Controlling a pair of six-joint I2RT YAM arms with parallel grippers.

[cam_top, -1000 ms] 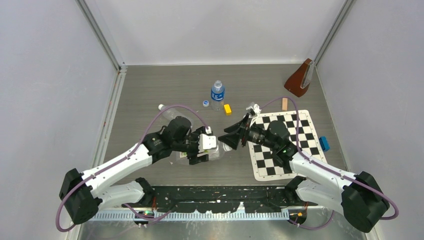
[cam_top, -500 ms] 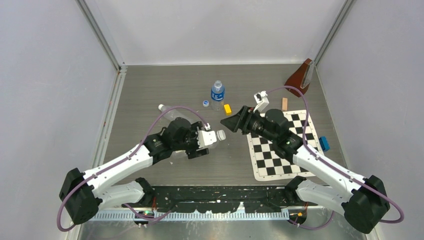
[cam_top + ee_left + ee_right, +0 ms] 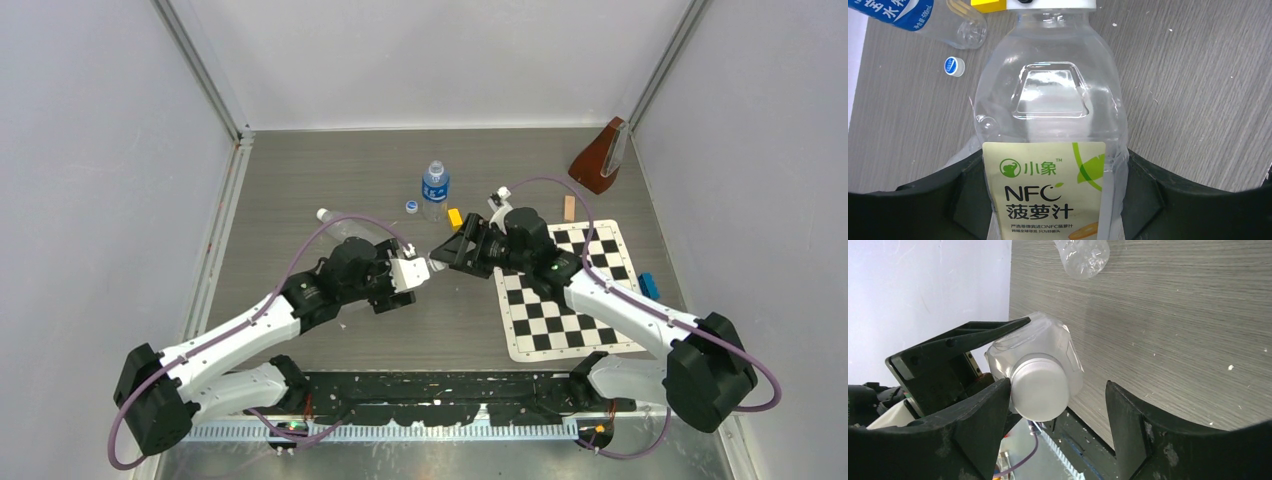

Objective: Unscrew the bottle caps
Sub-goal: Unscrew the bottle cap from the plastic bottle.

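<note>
Spanning the whole view, one grey wood-grain bench carries everything. Two white-and-black arms reach in from its near edge and meet near the middle. One black-and-white checkerboard mat lies flat on the right, partly under the right arm. One brown wedge-shaped object stands in the far right corner.

Three clear plastic bottles show. The wide bottle, with a pale yellow and green label, is held sideways, its neck pointing at the right arm. The small blue-labelled bottle stands upright beyond the middle. The slim bottle, unlabelled, lies on its side beyond the left arm.

Three small blocks sit apart: a yellow block just right of the blue-labelled bottle, a pale wooden block at the mat's far edge, and a blue block at its right edge.

Three caps can be counted. The white screw cap sits on the wide bottle's neck. A loose cap, bluish-white, lies on the bench near the blue-labelled bottle. A white end cap tips the slim bottle.

The left gripper has its jaws clamped on the wide bottle's labelled body. The right gripper has its jaws spread around the white screw cap: one finger lies against the cap's side, the other stands clear, with bench showing between.
</note>
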